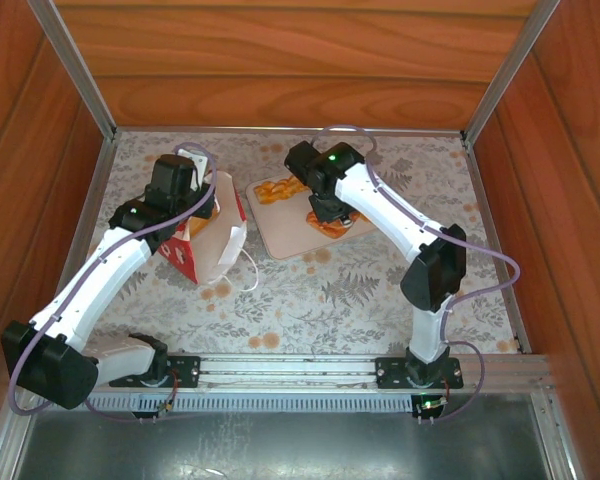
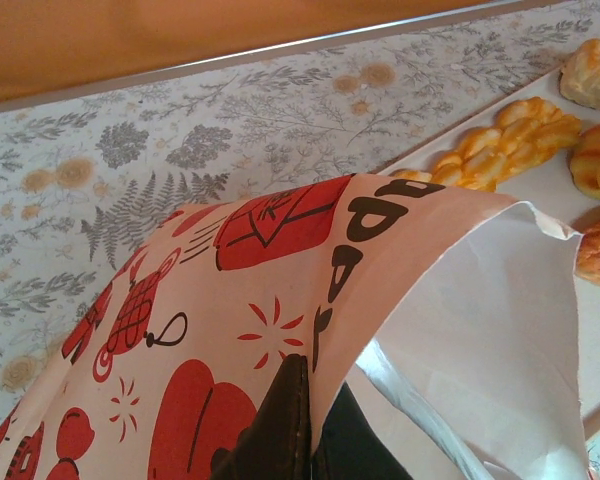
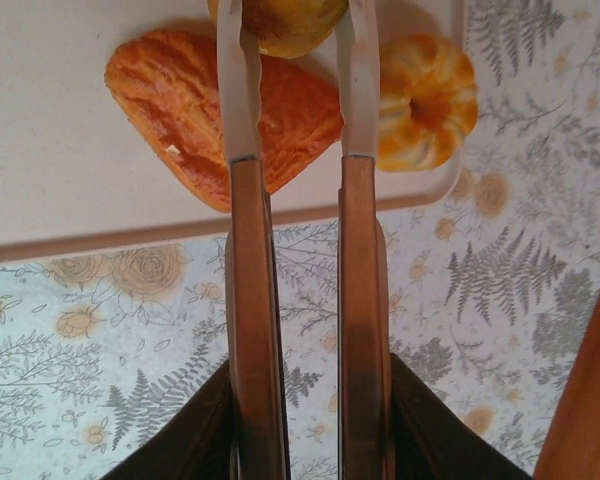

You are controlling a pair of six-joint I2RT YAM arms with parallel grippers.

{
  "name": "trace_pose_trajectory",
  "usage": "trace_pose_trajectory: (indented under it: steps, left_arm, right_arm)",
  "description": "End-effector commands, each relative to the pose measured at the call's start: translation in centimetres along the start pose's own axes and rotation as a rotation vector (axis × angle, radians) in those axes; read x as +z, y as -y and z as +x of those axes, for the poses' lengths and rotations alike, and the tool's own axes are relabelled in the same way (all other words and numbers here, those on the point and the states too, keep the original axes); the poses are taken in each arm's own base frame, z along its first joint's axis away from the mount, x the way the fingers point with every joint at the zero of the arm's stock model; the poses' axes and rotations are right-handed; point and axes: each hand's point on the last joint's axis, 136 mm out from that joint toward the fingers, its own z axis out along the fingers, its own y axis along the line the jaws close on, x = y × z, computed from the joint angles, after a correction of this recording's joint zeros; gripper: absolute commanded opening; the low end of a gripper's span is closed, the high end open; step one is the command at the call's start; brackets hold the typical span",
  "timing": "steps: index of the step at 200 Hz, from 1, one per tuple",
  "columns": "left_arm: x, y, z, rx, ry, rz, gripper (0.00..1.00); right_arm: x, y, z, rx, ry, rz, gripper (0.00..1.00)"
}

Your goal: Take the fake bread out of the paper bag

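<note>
The left gripper [image 2: 308, 425] is clenched on the rim of the paper bag [image 2: 230, 330], which leans tilted on the floral table [image 1: 380, 290] just left of the beige tray [image 1: 280, 237]. The fake bread [image 2: 505, 140] lies out on that tray (a braided loaf, buns and a flat pastry among the pieces). The right gripper [image 3: 291, 15] hangs over the tray's edge, its fingers [image 3: 242, 100] parted either side of a round bun [image 3: 280, 35]; whether they squeeze it I cannot tell.
</note>
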Motion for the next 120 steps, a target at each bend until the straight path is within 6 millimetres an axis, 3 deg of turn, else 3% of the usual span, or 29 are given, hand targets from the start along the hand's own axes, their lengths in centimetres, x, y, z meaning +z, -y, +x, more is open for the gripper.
trace_pose_trajectory:
  steps: [1,35,120]
  left_arm:
    - [-0.7,-0.7,-0.2,-0.014,0.022,-0.020,0.00]
    - [-1.0,-0.8,-0.3,-0.011,0.029,-0.022,0.00]
    - [-1.2,-0.8,-0.8,-0.013,0.042,-0.013,0.00]
  right_arm:
    - [-0.2,0.9,-0.8,-0.039,0.015,0.094,0.33]
    - [0.6,0.7,-1.2,-0.077,-0.005,0.147,0.34]
    - [1.7,-1.9,-2.3,-0.172,-0.019,0.173,0.34]
